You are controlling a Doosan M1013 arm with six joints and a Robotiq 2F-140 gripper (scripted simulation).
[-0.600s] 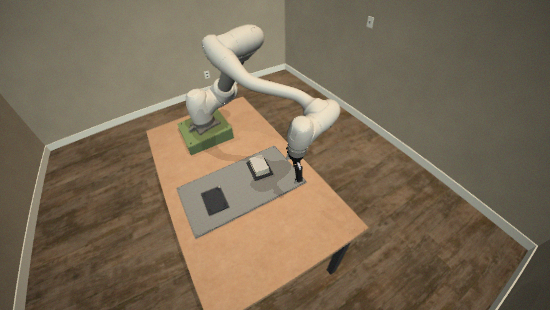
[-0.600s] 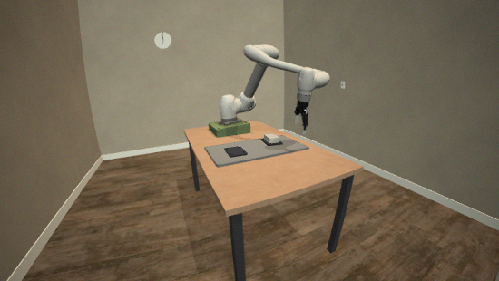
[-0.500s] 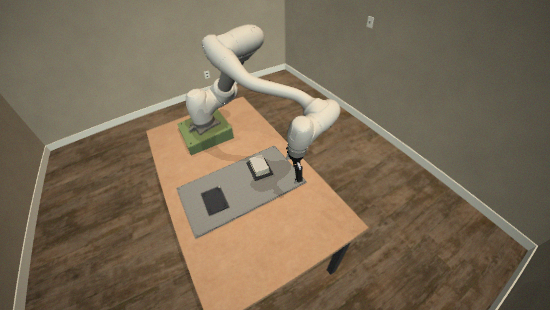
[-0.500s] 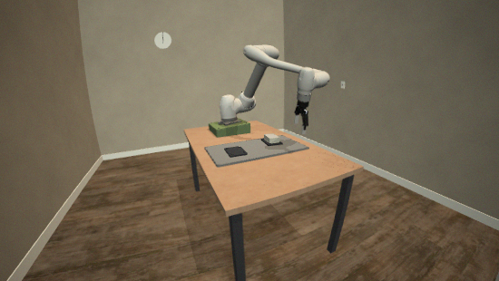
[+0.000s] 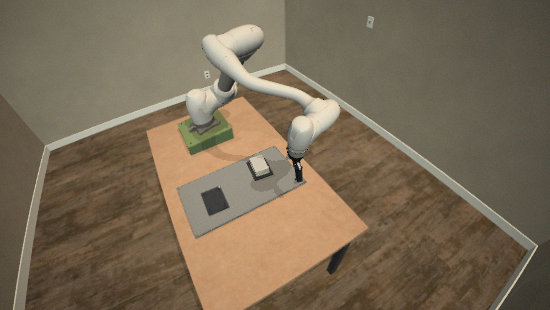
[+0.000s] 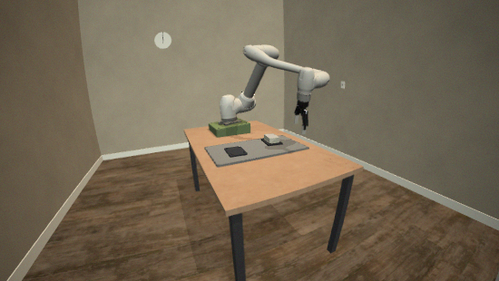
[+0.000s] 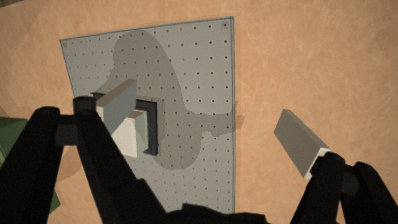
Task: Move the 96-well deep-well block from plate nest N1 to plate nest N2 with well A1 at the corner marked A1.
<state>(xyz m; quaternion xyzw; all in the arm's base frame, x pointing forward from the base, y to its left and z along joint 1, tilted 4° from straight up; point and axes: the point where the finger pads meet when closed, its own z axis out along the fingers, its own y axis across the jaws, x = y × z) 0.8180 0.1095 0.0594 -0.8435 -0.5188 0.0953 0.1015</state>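
The white deep-well block [image 5: 260, 166] sits in the dark nest N1 at the right end of the grey perforated mat [image 5: 240, 190]. It also shows in the exterior view [image 6: 272, 139] and in the wrist view [image 7: 127, 131], where my left finger partly hides it. The empty dark nest N2 [image 5: 215, 200] lies flat at the mat's left end [image 6: 235, 151]. My gripper [image 5: 298, 172] [image 6: 301, 120] is open and empty. It hangs well above the table, off the mat's right edge and beside the block. In the wrist view its fingers stand wide apart.
The arm's green base block [image 5: 205, 132] stands at the far end of the wooden table [image 5: 260, 240]. The table is well below the gripper. The room's walls are well away.
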